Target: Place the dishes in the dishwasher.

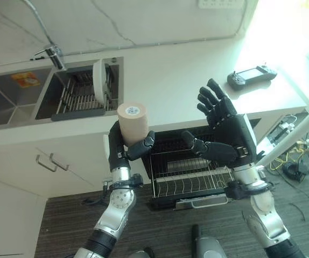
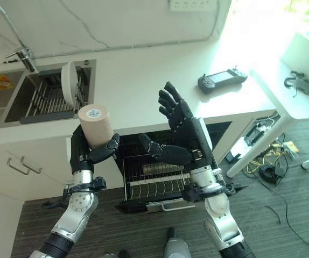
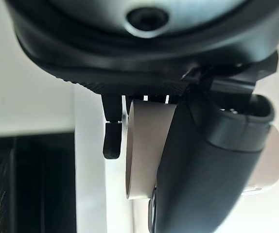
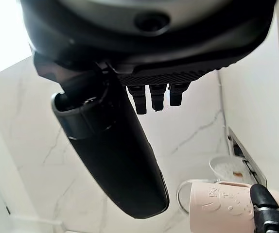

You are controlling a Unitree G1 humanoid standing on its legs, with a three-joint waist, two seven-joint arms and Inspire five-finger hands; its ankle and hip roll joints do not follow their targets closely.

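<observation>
Currently the left robot hand is clamped on a beige mug, fingers and thumb curled round its lower part; the mug stands bottom-up, its flat base facing the head camera. The right wrist view shows the mug's side in profile. The right robot hand is raised just beside the left one, holding nothing, fingers straight and spread apart, thumb pointing toward the mug, not touching it.

Below and between both hands the dishwasher stands open under the bench, its wire rack pulled out; no dishes are seen in the rack.

Beyond the left robot hand, a sink is set into the bench, with a drying rack carrying one white plate on edge. Beyond the right robot hand a dark handheld controller lies on the bench, well apart.
</observation>
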